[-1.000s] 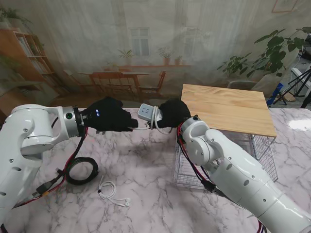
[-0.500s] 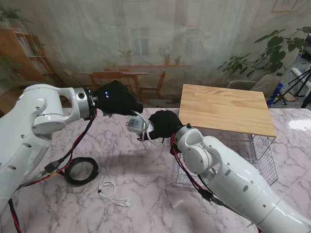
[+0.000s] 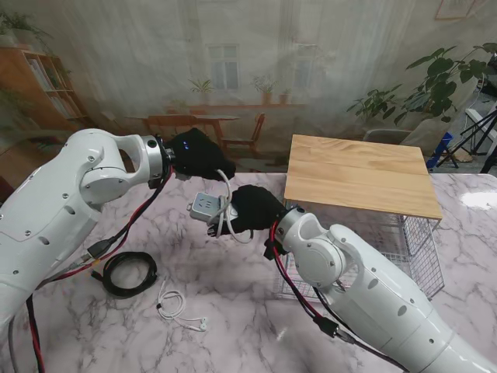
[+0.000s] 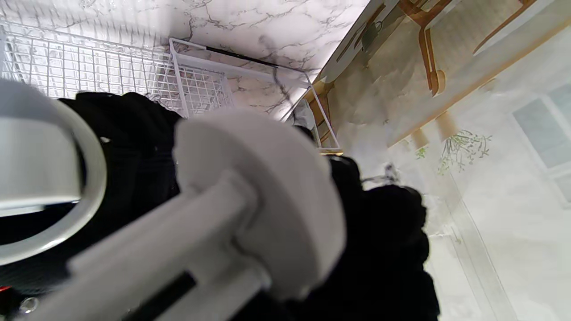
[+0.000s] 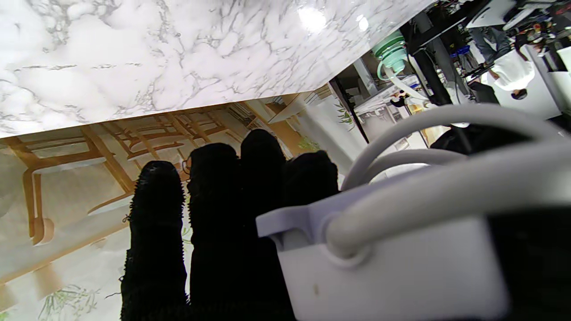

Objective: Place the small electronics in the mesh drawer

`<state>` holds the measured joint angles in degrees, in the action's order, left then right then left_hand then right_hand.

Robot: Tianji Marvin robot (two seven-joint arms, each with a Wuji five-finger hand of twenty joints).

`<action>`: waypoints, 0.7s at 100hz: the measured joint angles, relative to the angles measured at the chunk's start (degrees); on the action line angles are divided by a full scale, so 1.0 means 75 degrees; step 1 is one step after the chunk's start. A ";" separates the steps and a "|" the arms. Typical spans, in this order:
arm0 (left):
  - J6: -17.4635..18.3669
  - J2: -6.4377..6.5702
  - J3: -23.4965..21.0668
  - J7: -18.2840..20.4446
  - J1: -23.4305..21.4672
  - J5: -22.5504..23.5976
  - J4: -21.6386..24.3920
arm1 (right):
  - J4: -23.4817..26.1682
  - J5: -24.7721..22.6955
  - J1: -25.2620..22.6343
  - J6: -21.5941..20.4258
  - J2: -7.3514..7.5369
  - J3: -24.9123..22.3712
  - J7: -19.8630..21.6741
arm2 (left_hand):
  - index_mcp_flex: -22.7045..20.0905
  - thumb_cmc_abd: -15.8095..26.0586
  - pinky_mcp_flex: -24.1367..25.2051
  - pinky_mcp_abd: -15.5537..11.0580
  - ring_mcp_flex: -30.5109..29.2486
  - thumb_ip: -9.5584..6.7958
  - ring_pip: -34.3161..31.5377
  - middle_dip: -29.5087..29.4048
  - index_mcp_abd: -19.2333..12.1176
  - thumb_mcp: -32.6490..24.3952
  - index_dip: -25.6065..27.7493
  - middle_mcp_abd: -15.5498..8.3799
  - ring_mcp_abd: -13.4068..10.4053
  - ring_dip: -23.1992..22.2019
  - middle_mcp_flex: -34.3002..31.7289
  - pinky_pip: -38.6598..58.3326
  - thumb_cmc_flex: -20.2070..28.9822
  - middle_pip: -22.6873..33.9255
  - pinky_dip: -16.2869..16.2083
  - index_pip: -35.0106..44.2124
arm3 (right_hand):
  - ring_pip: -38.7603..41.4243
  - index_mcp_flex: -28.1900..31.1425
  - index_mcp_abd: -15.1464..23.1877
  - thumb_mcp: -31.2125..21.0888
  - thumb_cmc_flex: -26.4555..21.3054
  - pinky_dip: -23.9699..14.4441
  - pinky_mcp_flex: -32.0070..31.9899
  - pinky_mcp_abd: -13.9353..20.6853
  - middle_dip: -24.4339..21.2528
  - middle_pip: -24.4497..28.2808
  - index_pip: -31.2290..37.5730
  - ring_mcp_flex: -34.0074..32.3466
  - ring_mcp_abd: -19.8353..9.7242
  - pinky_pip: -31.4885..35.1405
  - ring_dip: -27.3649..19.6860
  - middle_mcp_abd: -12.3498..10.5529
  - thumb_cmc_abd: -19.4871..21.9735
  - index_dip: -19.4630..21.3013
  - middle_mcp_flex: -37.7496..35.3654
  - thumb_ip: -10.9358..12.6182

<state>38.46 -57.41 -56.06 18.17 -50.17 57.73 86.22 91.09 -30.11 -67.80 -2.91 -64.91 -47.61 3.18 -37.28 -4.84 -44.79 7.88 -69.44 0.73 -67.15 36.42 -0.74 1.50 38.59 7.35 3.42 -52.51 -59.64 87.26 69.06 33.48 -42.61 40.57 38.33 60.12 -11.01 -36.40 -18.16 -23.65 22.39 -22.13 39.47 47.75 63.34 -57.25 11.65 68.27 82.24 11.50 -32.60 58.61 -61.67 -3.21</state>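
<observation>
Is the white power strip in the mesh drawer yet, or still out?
Out. The white power strip is held by the right hand over the marble, left of the white mesh drawer.

The drawer (image 3: pixel 423 241) is mostly hidden: the wooden top (image 3: pixel 359 172) covers its far part, and the right arm (image 3: pixel 365 287) crosses its left corner. What can be seen of its inside is empty. Beside the drawer, the right hand (image 3: pixel 252 208) covers part of the power strip (image 3: pixel 203 206), whose cord (image 3: pixel 224 194) runs behind the left hand (image 3: pixel 198 154); whether that hand grips the cord cannot be told. The earphone cable (image 3: pixel 178 307), well left of the drawer, is in plain view. The right arm is cut off at the picture's edge.
</observation>
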 measured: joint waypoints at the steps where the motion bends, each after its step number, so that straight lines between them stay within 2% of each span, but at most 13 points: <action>1: -0.0006 -0.0002 0.0011 0.0000 0.0007 -0.0011 -0.0012 | 0.0003 0.0000 -0.0001 -0.0008 0.0000 0.0001 0.0000 | 0.0000 0.0000 0.0000 -0.0001 0.0000 0.0000 0.0000 0.0000 -0.0001 0.0000 0.0000 0.0000 0.0000 0.0000 0.0000 0.0000 0.0000 0.0000 0.0000 0.0000 | 0.0000 0.0000 0.0000 0.0000 0.0000 0.0000 0.0000 0.0000 0.0000 0.0000 0.0000 0.0000 0.0000 0.0000 0.0000 0.0000 0.0000 0.0000 0.0000 0.0000; 11: -0.0048 -0.0011 0.0118 -0.0009 0.0066 -0.0087 -0.0117 | 0.0013 0.0026 -0.0001 -0.0050 -0.0006 0.0019 -0.0054 | 0.0000 0.0001 0.0001 -0.0022 0.0001 0.0000 0.0001 0.0000 -0.0010 0.0000 0.0000 0.0000 0.0000 -0.0001 0.0000 0.0000 -0.0001 0.0000 -0.0003 0.0000 | 0.0000 0.0000 -0.0001 0.0000 0.0000 0.0000 0.0003 0.0000 0.0000 0.0000 0.0000 0.0000 0.0000 0.0000 0.0000 0.0000 0.0000 0.0000 0.0000 -0.0001; 23: -0.0085 -0.0024 0.0233 -0.0009 0.0150 -0.0206 -0.0285 | 0.0022 0.0624 -0.0035 -0.0131 -0.0030 -0.0008 -0.0037 | 0.0000 0.0001 0.0002 -0.0046 0.0001 0.0000 0.0001 0.0001 -0.0018 0.0000 0.0000 0.0000 0.0000 -0.0001 0.0000 0.0000 -0.0001 0.0000 -0.0020 0.0000 | 0.0000 0.0000 -0.0002 0.0000 0.0000 0.0000 0.0014 0.0000 0.0000 0.0000 0.0000 0.0000 0.0000 0.0000 0.0000 0.0000 0.0000 0.0000 0.0000 -0.0001; 35: -0.0119 -0.0033 0.0307 0.0008 0.0184 -0.0393 -0.0408 | 0.0034 0.0447 -0.0122 -0.0263 -0.0080 -0.0081 -0.0228 | 0.0000 0.0001 0.0003 -0.0046 0.0001 0.0000 0.0002 0.0001 -0.0029 0.0000 0.0000 0.0000 0.0000 -0.0005 0.0000 0.0000 -0.0003 0.0000 -0.0076 0.0000 | 0.0001 0.0000 -0.0003 0.0000 0.0000 0.0000 0.0032 0.0000 0.0000 0.0000 0.0000 0.0000 0.0000 0.0000 0.0000 0.0000 0.0000 0.0000 0.0000 -0.0001; 58: -0.0278 -0.0043 0.0536 0.0103 0.0276 -0.0753 -0.0631 | 0.0166 0.0545 -0.0370 -0.0326 -0.0174 -0.0296 -0.0684 | 0.0003 0.0001 0.0038 -0.0046 0.0007 0.0000 0.0003 0.0001 -0.0129 0.0000 -0.0033 0.0000 0.0000 -0.0006 0.0000 0.0000 -0.0083 -0.0001 -0.0080 0.0000 | 0.0001 0.0000 -0.0005 0.0000 0.0000 0.0000 0.0035 0.0000 0.0000 0.0000 0.0000 0.0000 0.0000 0.0000 0.0000 0.0000 0.0000 0.0000 0.0000 -0.0001; 70: -0.0601 -0.0046 0.0642 0.0527 0.0294 -0.1597 -0.0698 | 0.0223 0.0570 -0.0465 -0.0300 -0.0238 -0.0393 -0.1022 | 0.0004 0.0001 0.0093 -0.0046 0.0011 0.0000 0.0003 0.0001 -0.0198 0.0000 -0.0159 -0.0025 0.0000 -0.0006 0.0000 0.0000 -0.0092 -0.0091 -0.0085 0.0000 | 0.0001 0.0000 -0.0005 0.0000 0.0000 0.0000 0.0044 0.0000 0.0000 0.0000 0.0000 0.0000 0.0000 0.0000 0.0000 0.0001 0.0000 0.0000 0.0000 -0.0001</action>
<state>33.96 -57.75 -51.24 22.12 -47.97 45.75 80.98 92.76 -25.83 -71.29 -5.16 -66.69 -50.56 -4.49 -37.24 -4.83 -44.09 7.53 -69.36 0.73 -67.13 36.43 -2.22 1.50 37.40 7.17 3.42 -52.56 -59.64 87.26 68.37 32.80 -43.24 40.57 38.34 60.12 -11.05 -36.40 -18.16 -23.65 22.72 -22.13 39.47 47.75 63.34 -57.26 11.65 68.27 82.24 11.51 -32.60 58.61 -61.67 -3.22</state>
